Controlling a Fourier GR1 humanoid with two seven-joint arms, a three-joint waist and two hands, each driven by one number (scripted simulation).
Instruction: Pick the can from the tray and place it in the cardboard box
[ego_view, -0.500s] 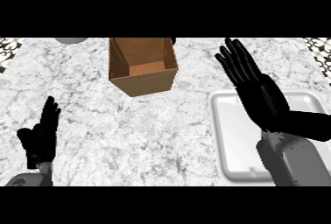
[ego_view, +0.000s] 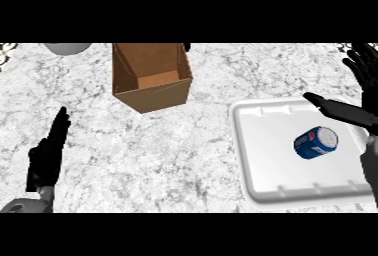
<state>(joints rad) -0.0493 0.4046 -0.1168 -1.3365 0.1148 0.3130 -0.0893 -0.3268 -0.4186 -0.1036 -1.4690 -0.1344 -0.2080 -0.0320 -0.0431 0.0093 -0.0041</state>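
Note:
A blue can (ego_view: 316, 142) with a white and red label stands upright in the white tray (ego_view: 255, 150) at the right. My right hand (ego_view: 356, 110) hovers over the tray's far right side, open, fingers straight and thumb pointing left just above the can, apart from it. The open cardboard box (ego_view: 151, 75) stands at the top centre, its inside bare. At the lower left my left hand (ego_view: 49, 155) rests open, fingers up.
A grey round object (ego_view: 68, 48) shows at the top left edge beside the box. Marble counter (ego_view: 148, 160) stretches between the box, the tray and my left hand.
My right hand has shifted right and away from the tray's middle, uncovering the can. The view has also shifted, so box and tray sit slightly further left.

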